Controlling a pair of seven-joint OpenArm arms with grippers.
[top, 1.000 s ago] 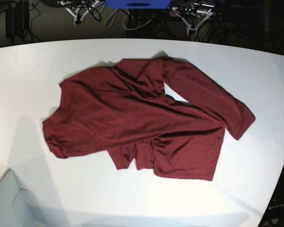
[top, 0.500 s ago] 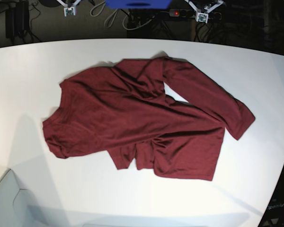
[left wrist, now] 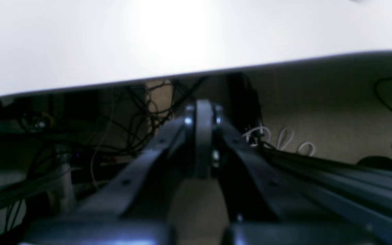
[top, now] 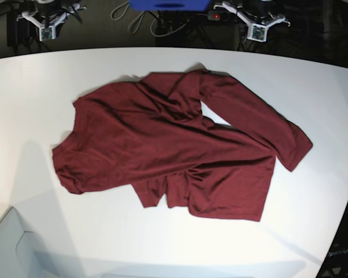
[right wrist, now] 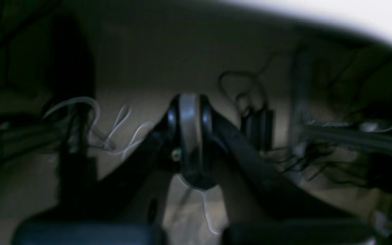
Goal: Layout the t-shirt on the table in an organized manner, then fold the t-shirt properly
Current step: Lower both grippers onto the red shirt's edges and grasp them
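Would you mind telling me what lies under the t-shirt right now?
Only the white table shows around the crumpled t-shirt; anything beneath the cloth is covered and cannot be seen.

Rumpled t-shirt (top: 174,147) on table (top: 313,87)

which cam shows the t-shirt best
The base view: the whole t-shirt lies rumpled on the table. Neither wrist view shows the shirt, only table edge, cables and a shut gripper.

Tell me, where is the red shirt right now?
In the base view the t-shirt lies crumpled near the middle of the white table. Both grippers sit beyond the table's far edge, apart from it.
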